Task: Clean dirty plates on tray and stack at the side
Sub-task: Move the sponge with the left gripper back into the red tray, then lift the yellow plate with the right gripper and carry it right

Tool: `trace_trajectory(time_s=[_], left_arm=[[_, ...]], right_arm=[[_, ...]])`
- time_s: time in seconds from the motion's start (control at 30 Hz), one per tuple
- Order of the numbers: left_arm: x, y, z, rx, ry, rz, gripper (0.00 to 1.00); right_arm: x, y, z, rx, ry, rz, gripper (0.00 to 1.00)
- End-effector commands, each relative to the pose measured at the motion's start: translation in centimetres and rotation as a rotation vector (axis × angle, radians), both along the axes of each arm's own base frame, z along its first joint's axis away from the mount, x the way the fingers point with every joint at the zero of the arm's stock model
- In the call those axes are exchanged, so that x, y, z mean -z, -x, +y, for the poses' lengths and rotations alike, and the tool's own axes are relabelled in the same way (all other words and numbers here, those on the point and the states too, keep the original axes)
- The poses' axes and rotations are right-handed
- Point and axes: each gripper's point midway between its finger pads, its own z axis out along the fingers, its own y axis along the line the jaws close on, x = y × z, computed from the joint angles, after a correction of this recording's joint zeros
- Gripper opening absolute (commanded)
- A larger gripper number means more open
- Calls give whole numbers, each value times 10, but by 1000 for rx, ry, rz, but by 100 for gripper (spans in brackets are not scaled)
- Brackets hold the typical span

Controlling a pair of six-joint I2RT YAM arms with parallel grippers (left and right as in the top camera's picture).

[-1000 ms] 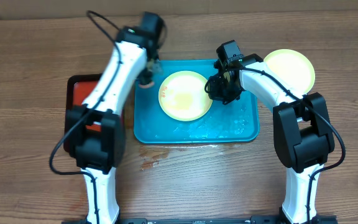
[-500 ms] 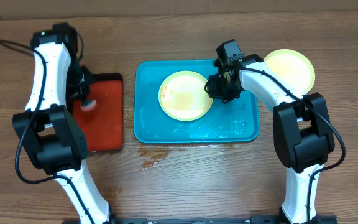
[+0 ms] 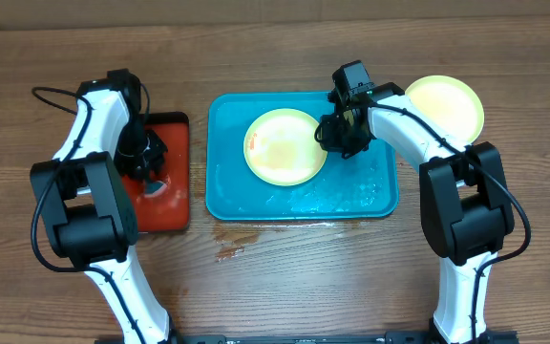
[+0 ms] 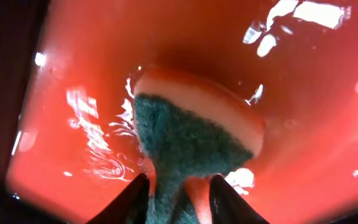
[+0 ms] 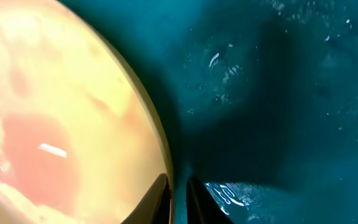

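Observation:
A pale yellow-green plate (image 3: 283, 146) with an orange smear lies on the wet teal tray (image 3: 351, 191). My right gripper (image 3: 335, 137) is shut on its right rim; the right wrist view shows the fingers (image 5: 178, 196) pinching the plate's edge (image 5: 61, 112) over the tray floor (image 5: 278, 93). Another yellow-green plate (image 3: 447, 103) sits on the table at the back right. No light blue plate shows. My left gripper (image 3: 146, 167) is opening to let go of a green-and-white sponge (image 4: 191, 134), which rests on the red tray.
The red tray (image 3: 165, 205) with a dark rim lies left of the teal tray and is wet (image 4: 92, 74). A wet patch (image 3: 232, 239) marks the wooden table in front of the teal tray.
My left arm swung from the teal tray's back left corner over to the red tray with the sponge, then lowered it onto the red tray. The right arm and plate have not moved.

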Motion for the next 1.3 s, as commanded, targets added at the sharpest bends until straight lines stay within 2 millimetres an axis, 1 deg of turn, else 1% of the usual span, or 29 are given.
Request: trace_trajectory(time_s=[0.0,0.07,0.1,0.2,0.23,0.27,0.3,0.33,0.4,0.5,0.57,0.63,0.77,0.93,1.0,1.03,1.1,1.17,1.27], left_arm=[[-35,-26,-3,21,95,-122,37],[-57,-39,1,12,130,-180,38],[-69,-45,3,11,138,-208,39],[-105,-62,12,3,130,-293,39],[-117,-67,16,8,122,-322,45],[-125,-70,19,8,115,-343,65],[-132,-73,21,10,109,-361,96],[-137,-75,22,11,105,-374,100],[-140,-78,22,13,101,-388,100],[-139,-78,21,14,102,-384,100],[-139,-78,22,14,102,-385,100],[-139,-78,22,14,102,-385,100],[-139,-78,22,14,102,-385,100],[-140,-79,22,15,100,-392,100],[-140,-81,22,15,98,-398,100],[-140,-81,22,15,98,-398,100],[-140,-81,23,15,98,-398,100],[-140,-81,22,15,98,-398,100],[-140,-81,22,15,98,-398,100]], right_arm=[[-8,-6,0,-49,9,-29,9],[-17,-10,2,-49,6,-38,6],[-22,-12,3,-52,4,-45,4],[-43,-20,7,-81,3,-77,4],[-50,-22,8,-91,10,-92,4],[-58,-25,10,-109,21,-111,4],[-68,-27,11,-129,48,-137,4],[-75,-30,11,-140,84,-161,4],[-91,-36,6,-158,200,-217,4],[-118,-42,-6,-172,448,-317,4],[-141,-45,-14,-159,635,-395,4],[-165,-43,-17,-150,804,-472,4],[-209,-35,-3,-130,1064,-646,4],[-265,-16,23,-57,1311,-872,4],[-278,-9,35,-92,1388,-908,4],[-281,-6,41,-131,1418,-909,4],[-282,-2,51,-228,1463,-891,4],[-282,2,57,-305,1500,-871,4],[-281,2,60,-321,1495,-870,4]])
